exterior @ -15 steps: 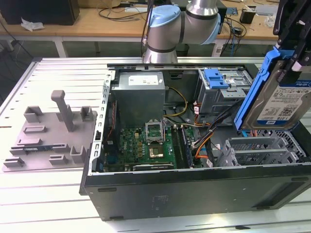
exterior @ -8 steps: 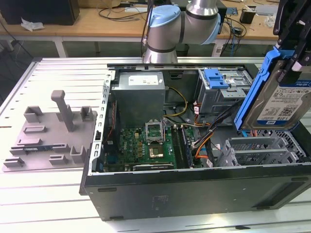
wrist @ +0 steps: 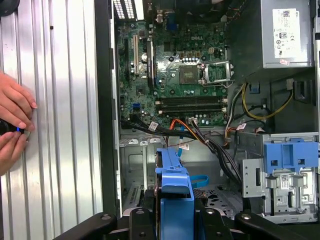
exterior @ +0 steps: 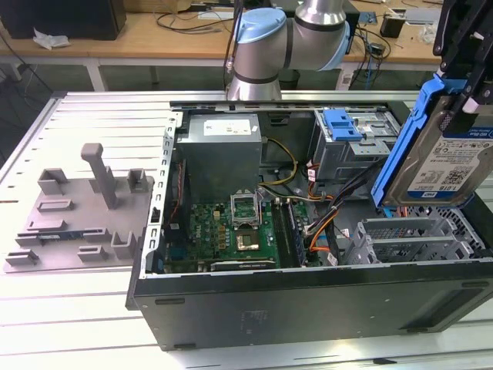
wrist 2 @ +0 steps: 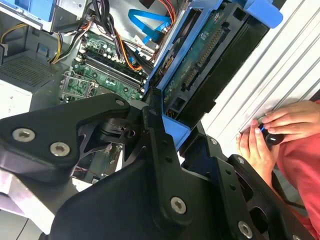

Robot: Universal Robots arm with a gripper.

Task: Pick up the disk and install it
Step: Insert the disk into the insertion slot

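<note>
Farthest from the gripper (exterior: 464, 96), at the exterior view's left, a grey moulded fixture (exterior: 77, 208) lay on the ribbed bench (exterior: 92, 116), well apart from the work. Next came the open computer case (exterior: 308, 297), lying on its side, with the power supply (exterior: 223, 142) and the motherboard (exterior: 231, 227) inside it, both well off to the gripper's side and lower. Nearer, a bundle of orange and black cables (exterior: 320, 223) ran across the case floor toward the drive end, and the grey drive cage (exterior: 350, 158) with its blue bracket (exterior: 343, 125) stood just beyond them.

At the exterior view's right the gripper was clamped on the disk (exterior: 439, 154), pinching the blue carrier near its upper end. The disk hung just below the gripper, raised above the case, its long axis steeply tilted so that the lower end pointed down toward the silver bay frames (exterior: 408, 235) in the case's corner. In the first wrist view the disk (wrist: 174, 185) showed edge-on ahead of the gripper (wrist: 174, 222), with the bay floor beyond it.

By my judgement the cables beside the bays, and the cage wall, lay closest to the disk's way down. A person's hands (wrist: 12, 125) rested on the bench outside the case wall, holding a small dark device, apart from the gripper
</note>
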